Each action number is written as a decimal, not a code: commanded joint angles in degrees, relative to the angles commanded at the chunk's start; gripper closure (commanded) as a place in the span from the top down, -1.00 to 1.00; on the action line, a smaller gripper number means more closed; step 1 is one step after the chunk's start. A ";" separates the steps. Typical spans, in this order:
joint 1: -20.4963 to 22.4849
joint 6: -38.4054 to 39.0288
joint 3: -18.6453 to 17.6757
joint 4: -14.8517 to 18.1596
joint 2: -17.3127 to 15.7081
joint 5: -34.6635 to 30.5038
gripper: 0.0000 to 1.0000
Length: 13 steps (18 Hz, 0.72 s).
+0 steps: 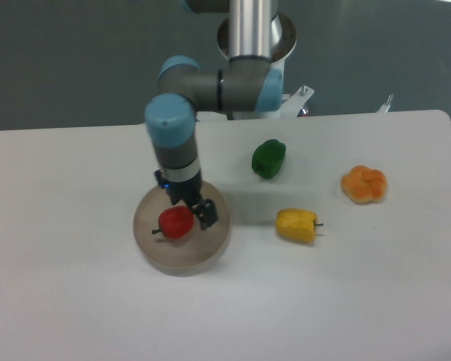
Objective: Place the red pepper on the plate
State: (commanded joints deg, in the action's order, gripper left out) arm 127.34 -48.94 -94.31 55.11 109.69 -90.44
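The red pepper (pixel 175 222) lies on its side over the round beige plate (pixel 182 256), left of the plate's middle, with its dark stem pointing left. My gripper (pixel 188 216) reaches down from above toward the plate and is open above the pepper. One dark finger (pixel 207 214) shows to the pepper's right. The other finger is hard to make out. The pepper rests on the plate.
A green pepper (pixel 268 159) sits at the back middle. A yellow pepper (pixel 297 225) lies right of the plate. An orange pepper (pixel 364 184) sits at the far right. The arm's base (pixel 249 37) stands at the table's back edge.
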 joint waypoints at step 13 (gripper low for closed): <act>17.94 -24.26 12.65 0.00 6.14 0.00 1.00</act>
State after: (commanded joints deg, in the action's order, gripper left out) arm 145.28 -73.20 -81.66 55.11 115.83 -90.44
